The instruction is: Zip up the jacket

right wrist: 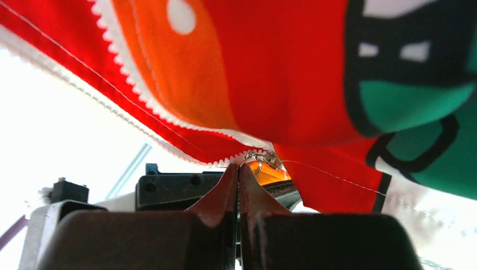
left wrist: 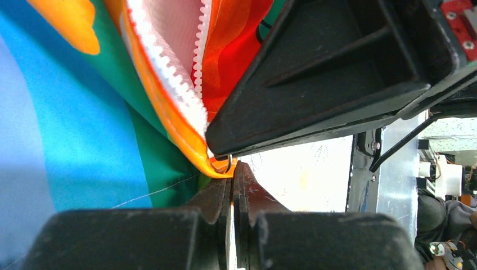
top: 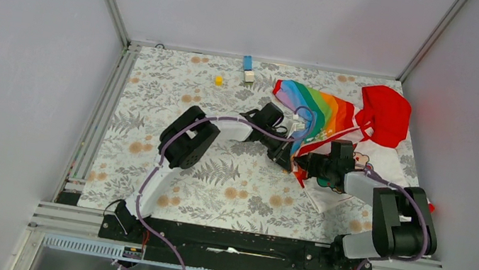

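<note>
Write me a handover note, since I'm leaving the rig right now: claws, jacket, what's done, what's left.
Left claw: shut, pinching the jacket hem at the zipper's bottom end.
Right claw: shut, tips at the metal slider; grip unclear.
Jacket: far right of table, red hood farthest.
Done: both claws at the zipper base.
To do: teeth apart; whole zipper to close.

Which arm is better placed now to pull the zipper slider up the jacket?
Right, probably. The right claw is shut just at the metal slider where the teeth meet; the left claw is shut on the orange hem of the jacket, better for holding it taut.
</note>
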You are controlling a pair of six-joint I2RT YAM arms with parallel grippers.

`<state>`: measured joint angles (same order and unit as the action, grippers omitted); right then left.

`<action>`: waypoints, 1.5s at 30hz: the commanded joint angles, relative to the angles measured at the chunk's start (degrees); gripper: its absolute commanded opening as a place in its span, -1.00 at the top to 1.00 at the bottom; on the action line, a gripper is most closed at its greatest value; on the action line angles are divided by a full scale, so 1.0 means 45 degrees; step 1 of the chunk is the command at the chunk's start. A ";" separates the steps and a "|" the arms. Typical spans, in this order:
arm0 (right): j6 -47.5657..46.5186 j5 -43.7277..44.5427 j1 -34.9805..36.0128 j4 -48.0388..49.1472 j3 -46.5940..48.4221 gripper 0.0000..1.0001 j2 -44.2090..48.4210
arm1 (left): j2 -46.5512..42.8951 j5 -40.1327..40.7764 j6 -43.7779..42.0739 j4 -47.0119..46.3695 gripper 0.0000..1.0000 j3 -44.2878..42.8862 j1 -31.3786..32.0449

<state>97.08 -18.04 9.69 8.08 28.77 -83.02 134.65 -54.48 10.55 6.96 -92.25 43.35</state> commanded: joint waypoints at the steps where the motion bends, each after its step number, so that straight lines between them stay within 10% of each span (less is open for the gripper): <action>1: 0.2913 0.0123 -0.0322 0.2990 -0.0084 1.00 0.0189 | 0.0245 0.1536 -0.0335 0.0395 1.00 0.0220 0.0542; 20: 0.3424 0.1778 -0.3159 0.0782 0.1901 1.00 0.1169 | -0.0021 0.2183 -0.0692 0.0870 1.00 0.0197 0.0703; 45: 0.0893 0.3346 -0.6810 -0.1355 0.8657 1.00 -0.4627 | -0.0509 0.2290 -0.0801 0.1083 1.00 0.0567 0.0807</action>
<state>104.09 -6.92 -18.17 -1.06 62.39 -100.09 132.55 -46.35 8.82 5.74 -91.48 46.37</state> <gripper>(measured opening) 0.019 0.014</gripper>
